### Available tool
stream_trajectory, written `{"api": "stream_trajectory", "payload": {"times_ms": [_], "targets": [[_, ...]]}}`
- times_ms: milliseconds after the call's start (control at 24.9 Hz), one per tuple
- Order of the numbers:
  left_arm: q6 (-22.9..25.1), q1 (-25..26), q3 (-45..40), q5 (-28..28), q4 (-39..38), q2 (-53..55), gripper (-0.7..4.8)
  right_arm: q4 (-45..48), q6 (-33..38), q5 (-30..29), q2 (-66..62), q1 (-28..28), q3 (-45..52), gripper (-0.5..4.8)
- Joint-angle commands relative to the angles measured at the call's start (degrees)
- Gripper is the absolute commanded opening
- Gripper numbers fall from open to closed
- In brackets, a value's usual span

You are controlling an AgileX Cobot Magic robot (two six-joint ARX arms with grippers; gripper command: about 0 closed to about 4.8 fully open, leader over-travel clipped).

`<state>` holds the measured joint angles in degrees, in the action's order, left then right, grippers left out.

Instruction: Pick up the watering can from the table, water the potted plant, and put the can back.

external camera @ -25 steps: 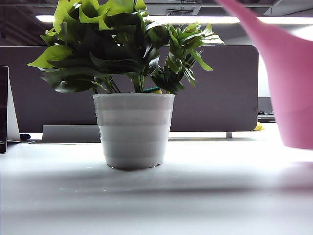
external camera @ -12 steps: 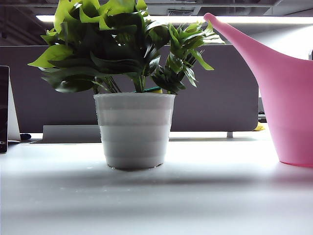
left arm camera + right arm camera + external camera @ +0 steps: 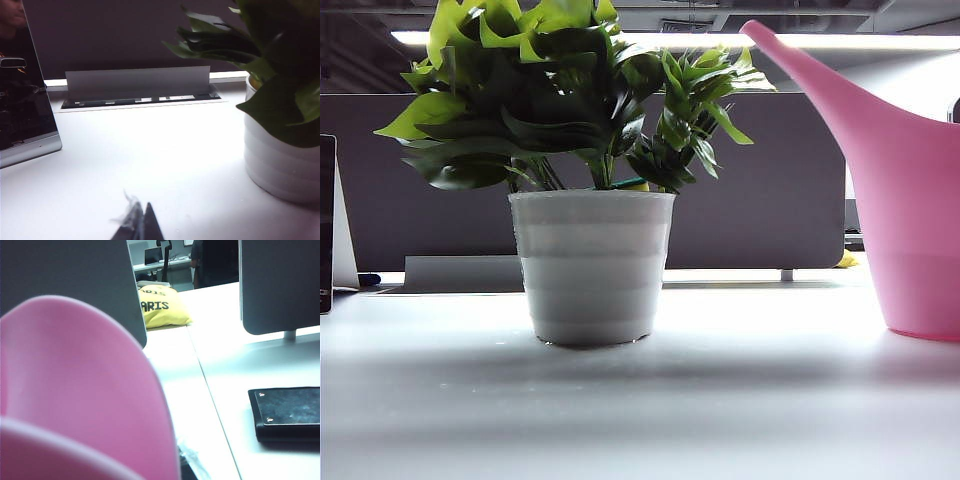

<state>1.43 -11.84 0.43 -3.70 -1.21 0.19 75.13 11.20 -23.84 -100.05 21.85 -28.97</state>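
Left gripper sits clenched, idle near the potted plant, watering can now lowered to the table right of the plant, pour looks done, right gripper's grasp can't be told.

Pink can upright on pale table, spout toward leafy plant — white ribbed pot, apart.

The table is pale grey-white and matte; the potted plant stands on it left of centre. The watering can sits at its right edge; a black pad lies beside it.
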Motion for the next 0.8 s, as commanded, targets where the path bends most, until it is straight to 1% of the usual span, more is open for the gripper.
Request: {"api": "stream_trajectory", "payload": {"times_ms": [40,161,322,362,482,523,683,804], "targets": [[-0.2,0.2,0.1,-0.1,0.4,0.0,-0.05,0.0,2.3,-1.8,0.5,0.0,0.8,1.35],[-0.2,0.2,0.1,-0.1,0.4,0.0,-0.05,0.2,2.4,-1.8,0.6,0.7,2.8,1.91],[-0.2,0.2,0.1,-0.1,0.4,0.0,-0.05,0.5,2.9,-1.8,1.1,1.7,5.6,1.95],[-0.2,0.2,0.1,-0.1,0.4,0.0,-0.05,1.0,2.8,-1.8,1.1,1.9,6.5,2.07],[-0.2,0.4,0.1,-0.1,0.4,0.0,-0.05,5.9,4.3,-1.8,1.5,3.7,11.3,2.09],[-0.2,0.7,0.1,0.0,0.4,0.0,-0.05,5.9,5.2,-1.9,2.4,3.9,12.5,2.11],[-0.2,5.6,0.1,-0.2,0.4,0.0,-0.05,5.9,5.2,-1.8,8.2,4.4,18.3,2.12],[-0.2,9.0,0.1,-0.1,0.4,0.0,-0.05,5.8,7.6,-1.8,15.8,4.4,21.2,2.12]]}}
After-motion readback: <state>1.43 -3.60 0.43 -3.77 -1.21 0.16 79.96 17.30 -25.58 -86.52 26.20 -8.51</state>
